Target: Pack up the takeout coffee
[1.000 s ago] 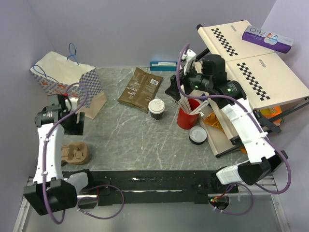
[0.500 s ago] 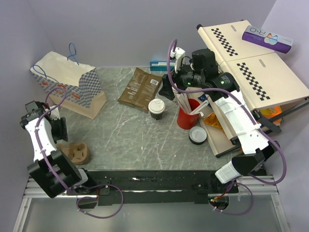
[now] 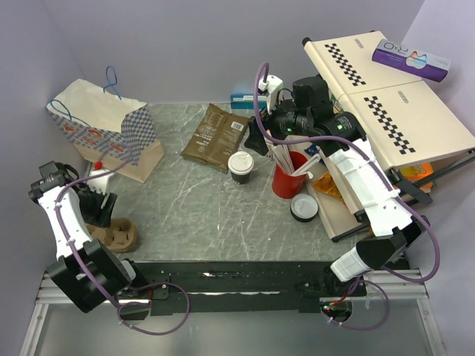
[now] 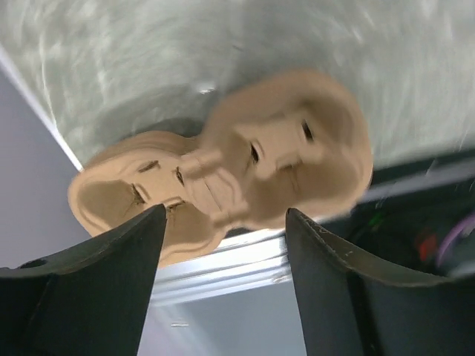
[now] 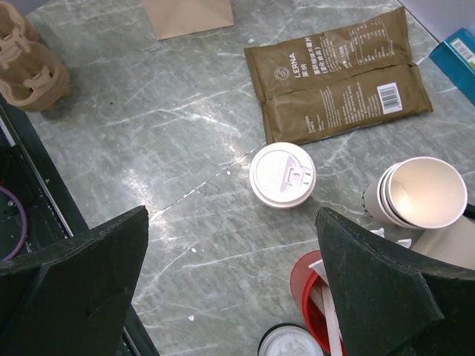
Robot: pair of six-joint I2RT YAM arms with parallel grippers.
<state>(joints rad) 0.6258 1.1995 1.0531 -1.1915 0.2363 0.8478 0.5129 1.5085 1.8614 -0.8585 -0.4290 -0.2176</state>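
Takeout coffee (image 3: 240,165) stands upright mid-table with its white lid on, just beside the brown coffee bag (image 3: 217,137); the red cup of sticks (image 3: 288,176) is near on its right. Right gripper (image 3: 258,139) hangs above the coffee, jaws spread wide, holding nothing. Left gripper (image 3: 96,204) is at the table's (image 3: 185,208) left edge over the cardboard cup carrier (image 3: 119,234), jaws apart, empty. Paper bag (image 3: 104,126) lies back left.

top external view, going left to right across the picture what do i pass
paper bag → brown pouch → lidded coffee cup → red cup → purple box
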